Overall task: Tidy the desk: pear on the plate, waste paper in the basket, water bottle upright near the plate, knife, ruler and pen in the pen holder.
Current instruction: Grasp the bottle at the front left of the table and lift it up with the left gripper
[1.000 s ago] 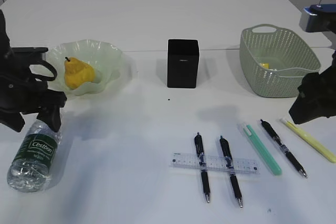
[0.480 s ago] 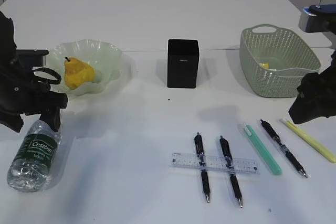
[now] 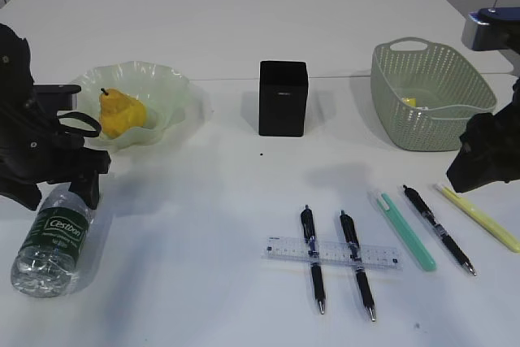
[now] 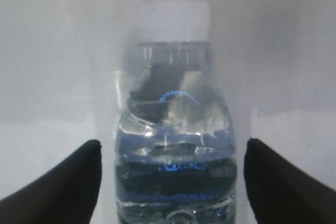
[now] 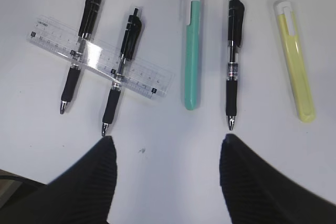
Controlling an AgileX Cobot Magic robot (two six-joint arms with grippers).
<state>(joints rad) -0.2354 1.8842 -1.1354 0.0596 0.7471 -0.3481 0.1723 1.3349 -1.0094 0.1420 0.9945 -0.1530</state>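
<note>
The water bottle [image 3: 55, 237] lies on its side at the front left, white cap [image 4: 174, 19] pointing away from the left wrist camera. My left gripper [image 4: 173, 182] is open, its jaws on either side of the bottle's shoulder with a gap on each side. The yellow pear [image 3: 120, 113] sits on the pale plate [image 3: 166, 87]. A clear ruler [image 5: 100, 59] lies across two black pens [image 5: 79, 56] [image 5: 122, 66]. Beside them are a green knife [image 5: 192, 51], a third pen [image 5: 233, 56] and a yellow knife [image 5: 296, 66]. My right gripper [image 5: 168, 182] hovers open just in front of them, holding nothing.
The black pen holder [image 3: 283, 97] stands at the table's middle. The grey-green basket [image 3: 467, 99] sits at the back right with a small yellow scrap [image 3: 409, 102] inside. The plate is just behind the left arm.
The left arm has shifted a little to the right over the bottle's neck. The bottle, the right arm and the other things have not moved.
</note>
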